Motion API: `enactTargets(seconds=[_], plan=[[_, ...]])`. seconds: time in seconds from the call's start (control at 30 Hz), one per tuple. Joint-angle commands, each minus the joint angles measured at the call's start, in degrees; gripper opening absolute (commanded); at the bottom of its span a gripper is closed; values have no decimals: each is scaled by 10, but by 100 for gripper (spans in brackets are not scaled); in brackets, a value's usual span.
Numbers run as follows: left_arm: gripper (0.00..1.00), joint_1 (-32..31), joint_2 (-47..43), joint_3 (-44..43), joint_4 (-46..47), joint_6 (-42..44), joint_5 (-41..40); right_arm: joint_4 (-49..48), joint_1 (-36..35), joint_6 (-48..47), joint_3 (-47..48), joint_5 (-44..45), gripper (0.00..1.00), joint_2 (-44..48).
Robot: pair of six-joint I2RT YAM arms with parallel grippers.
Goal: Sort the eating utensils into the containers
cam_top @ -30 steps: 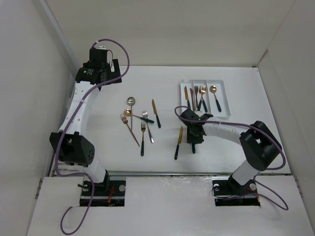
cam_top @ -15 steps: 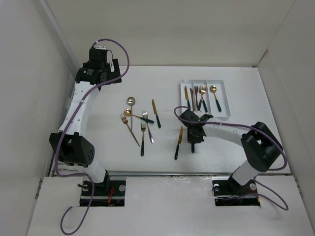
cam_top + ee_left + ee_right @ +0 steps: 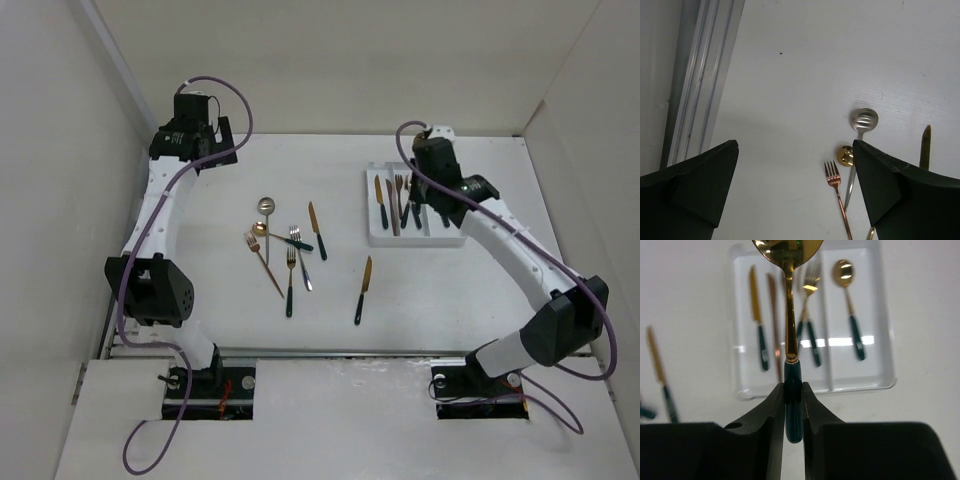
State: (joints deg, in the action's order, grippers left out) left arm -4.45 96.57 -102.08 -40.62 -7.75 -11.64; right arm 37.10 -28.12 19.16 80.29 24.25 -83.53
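The right fingers (image 3: 778, 399) are closed tight on the dark teal handle of a gold spoon (image 3: 790, 315), its polished bowl pointing away from them. It hangs above the white tray (image 3: 417, 240), which sits toward the far right corner of the bench (image 3: 480, 290). The tray is shallow, with three long compartments. The left one holds a gold knife with a teal handle (image 3: 756, 315) and a copper knife (image 3: 774, 325). The middle one holds forks (image 3: 810, 295), and the right one a gold, teal-handled spoon (image 3: 850, 305). Loose pieces lie about the middle of the bench, nearer its left edge: a silver spoon (image 3: 266, 215), a gold spoon (image 3: 261, 229), a copper fork (image 3: 264, 262), a silver fork (image 3: 298, 250), a gold fork with a teal handle (image 3: 290, 280) and a gold knife (image 3: 317, 228). Another gold knife (image 3: 362, 290) lies apart, closer to the near edge. The left fingers (image 3: 705, 175) are spread wide and hold nothing, up by the far left corner. The bench is plain matte white, enclosed by white walls, with an aluminium rail (image 3: 695, 75) along its left edge.
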Motion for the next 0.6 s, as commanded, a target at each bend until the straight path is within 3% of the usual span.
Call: enactTargets(seconds=[0.0,0.27,0.57], plan=[[97,8,-2,-42,5,6,-17,-37,67,-112,13,15,0,-39],[97,13,8,-62,-6,12,-22,-80,142,-186,-14,-3,0,-97],[97,18,20,-57,-6,12,-9,-115,159,-190,-12,1,0,-198]])
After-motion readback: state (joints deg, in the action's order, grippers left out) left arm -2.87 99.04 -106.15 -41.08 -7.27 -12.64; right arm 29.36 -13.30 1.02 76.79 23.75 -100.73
